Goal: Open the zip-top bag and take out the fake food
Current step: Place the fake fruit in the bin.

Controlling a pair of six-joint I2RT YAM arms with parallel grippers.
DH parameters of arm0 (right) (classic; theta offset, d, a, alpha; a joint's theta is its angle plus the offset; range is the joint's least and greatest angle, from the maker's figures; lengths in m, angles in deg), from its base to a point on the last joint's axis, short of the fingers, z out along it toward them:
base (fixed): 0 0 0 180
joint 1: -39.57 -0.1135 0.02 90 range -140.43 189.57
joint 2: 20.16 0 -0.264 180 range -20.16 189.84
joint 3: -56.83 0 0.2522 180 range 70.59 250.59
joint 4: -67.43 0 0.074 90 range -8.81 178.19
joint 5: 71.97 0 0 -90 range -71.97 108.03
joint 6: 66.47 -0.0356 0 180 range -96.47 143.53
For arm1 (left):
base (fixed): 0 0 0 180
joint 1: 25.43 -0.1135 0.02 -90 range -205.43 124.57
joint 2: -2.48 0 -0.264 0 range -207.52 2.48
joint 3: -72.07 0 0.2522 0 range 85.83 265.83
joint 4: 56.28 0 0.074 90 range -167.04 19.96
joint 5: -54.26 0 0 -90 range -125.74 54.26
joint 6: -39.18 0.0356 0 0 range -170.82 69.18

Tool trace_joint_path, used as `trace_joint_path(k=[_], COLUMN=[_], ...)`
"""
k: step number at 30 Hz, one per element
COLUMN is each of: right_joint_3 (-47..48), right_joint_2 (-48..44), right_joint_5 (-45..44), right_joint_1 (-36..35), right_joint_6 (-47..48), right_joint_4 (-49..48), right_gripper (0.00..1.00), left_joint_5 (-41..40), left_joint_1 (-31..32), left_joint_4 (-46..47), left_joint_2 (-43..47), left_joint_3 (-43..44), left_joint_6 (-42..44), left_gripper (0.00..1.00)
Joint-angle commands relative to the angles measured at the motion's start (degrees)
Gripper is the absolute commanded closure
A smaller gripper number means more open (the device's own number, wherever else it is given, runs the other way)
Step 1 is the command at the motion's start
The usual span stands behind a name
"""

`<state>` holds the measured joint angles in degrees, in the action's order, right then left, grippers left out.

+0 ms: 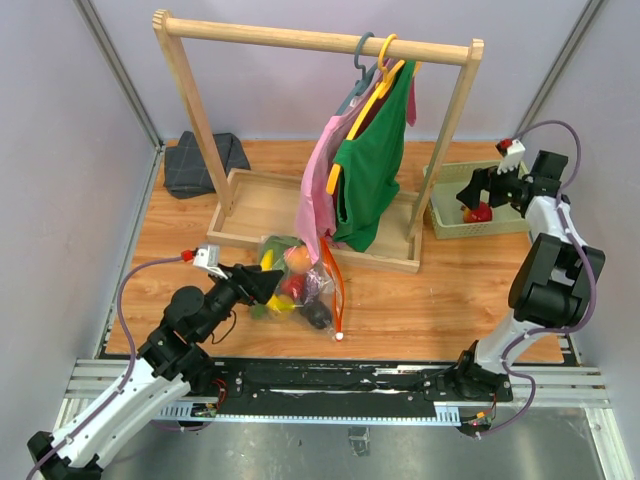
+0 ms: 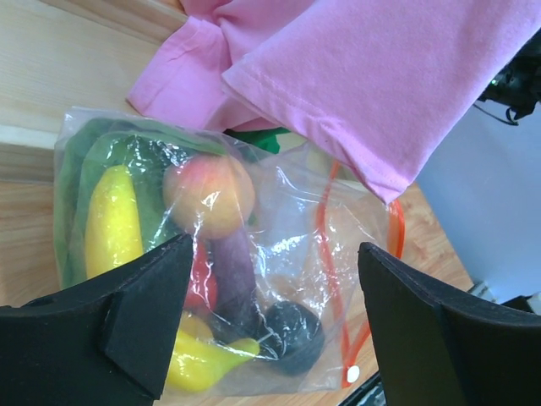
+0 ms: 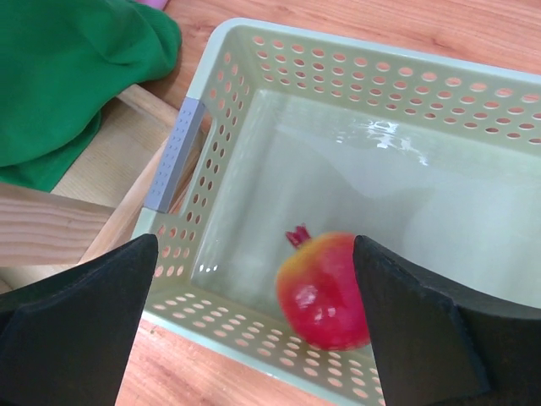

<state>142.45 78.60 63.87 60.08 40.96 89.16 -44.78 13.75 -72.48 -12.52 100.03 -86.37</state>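
Left gripper (image 2: 275, 283) released, jaws wide apart, nothing between. Bag (image 2: 292, 245) just beneath and ahead of it, lying on table (image 1: 430, 300) at foot of rack (image 1: 300, 41), top edge under pink shirt (image 2: 380, 76). Fake food (image 2: 209, 193) inside bag: peach, banana, greens, red and dark pieces. Orange zip strip (image 2: 325, 254) runs down bag's right side. Right gripper (image 3: 255, 254) released, hovering above green basket (image 3: 355, 68). Red fruit (image 3: 325, 292) lies loose in basket, untouched.
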Motion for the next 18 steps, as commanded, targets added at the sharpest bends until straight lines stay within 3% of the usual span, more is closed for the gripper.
trace_joint_path(k=[1,6,10,13,18], right_joint_3=[1.51,-3.65,-5.5,-2.3,-7.72], right_joint_2=[-5.33,-14.7,-16.21,-13.67,-20.6], right_joint_5=[-0.11,-0.93,7.6,22.52,25.41], right_joint_1=[-0.43,1.1,6.4,9.92,10.78], right_joint_6=[3.66,4.99,-7.39,-2.79,5.04], right_joint_4=[4.79,5.3,6.36,18.35,22.43], right_gripper=[0.01,0.02,0.02,0.01,0.02], left_joint_5=[2.04,6.63,9.02,11.03,13.06], left_joint_1=[-0.06,-0.07,-0.07,-0.07,-0.07], left_joint_4=[4.53,11.55,17.02,19.78,19.51], left_joint_2=[1.73,2.27,1.84,0.68,-0.85], left_joint_3=[-1.64,-4.56,-6.31,-6.06,-4.54], left_joint_6=[-1.53,-3.81,-5.54,-6.03,-7.49], left_gripper=[0.15,0.02,0.01,0.01,0.01])
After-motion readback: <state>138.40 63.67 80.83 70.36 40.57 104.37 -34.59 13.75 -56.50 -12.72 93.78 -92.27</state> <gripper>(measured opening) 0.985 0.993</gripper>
